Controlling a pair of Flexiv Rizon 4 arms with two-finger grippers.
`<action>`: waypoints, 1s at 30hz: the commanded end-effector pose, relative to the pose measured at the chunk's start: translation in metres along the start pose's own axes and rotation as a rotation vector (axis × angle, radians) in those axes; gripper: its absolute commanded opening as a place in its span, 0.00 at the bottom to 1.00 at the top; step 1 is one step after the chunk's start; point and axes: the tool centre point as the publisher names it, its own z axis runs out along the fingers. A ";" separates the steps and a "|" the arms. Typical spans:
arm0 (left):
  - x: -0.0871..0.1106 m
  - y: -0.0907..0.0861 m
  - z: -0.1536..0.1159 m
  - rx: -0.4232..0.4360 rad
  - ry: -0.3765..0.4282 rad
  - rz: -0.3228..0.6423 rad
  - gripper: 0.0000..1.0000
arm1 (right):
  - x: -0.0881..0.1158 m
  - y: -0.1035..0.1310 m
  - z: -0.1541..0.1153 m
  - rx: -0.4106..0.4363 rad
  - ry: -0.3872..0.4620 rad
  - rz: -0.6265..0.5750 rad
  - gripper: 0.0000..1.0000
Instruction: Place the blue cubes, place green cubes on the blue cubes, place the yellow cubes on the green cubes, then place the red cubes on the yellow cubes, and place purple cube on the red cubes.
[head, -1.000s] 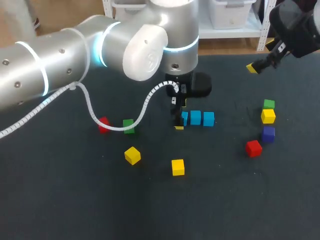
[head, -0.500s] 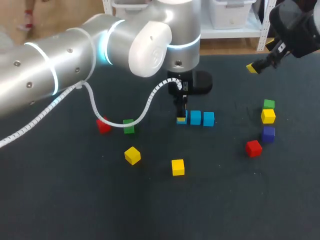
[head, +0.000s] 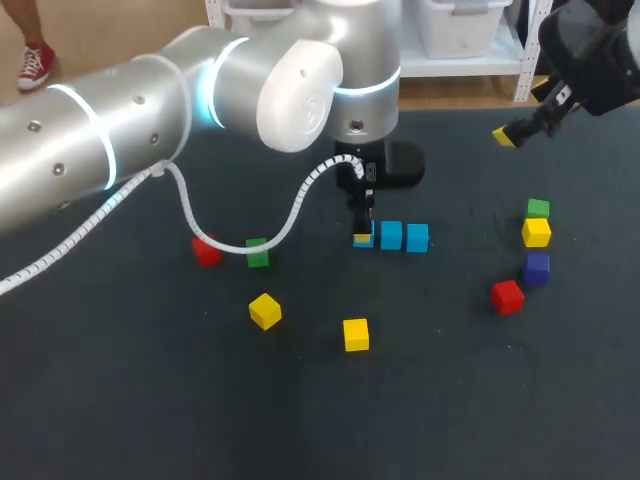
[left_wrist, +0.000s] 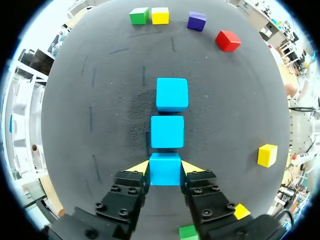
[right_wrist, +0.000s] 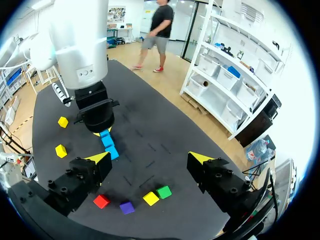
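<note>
Left end effector (head: 362, 238), frame centre, closed on third blue cube (left_wrist: 165, 171), completing blue row; next: release, fetch green cube (head: 258, 253), centre-left.

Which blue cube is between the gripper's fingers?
The end cube of the row, pinched by the left gripper's yellow tips; the other two lie free ahead.

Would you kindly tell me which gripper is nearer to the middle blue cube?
Left. The left gripper grips the end blue cube, next to the middle blue cube; the right gripper hangs open, far off.
</note>
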 end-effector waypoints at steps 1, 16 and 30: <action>-0.001 -0.001 -0.002 0.008 0.011 -0.010 0.03 | 0.001 0.002 -0.001 0.010 -0.001 0.002 1.00; -0.003 -0.006 -0.001 0.045 0.012 -0.075 0.02 | 0.001 0.002 -0.001 0.010 -0.001 0.002 1.00; -0.005 -0.005 -0.001 0.034 0.004 -0.063 0.10 | 0.001 0.002 -0.001 0.010 -0.001 0.002 1.00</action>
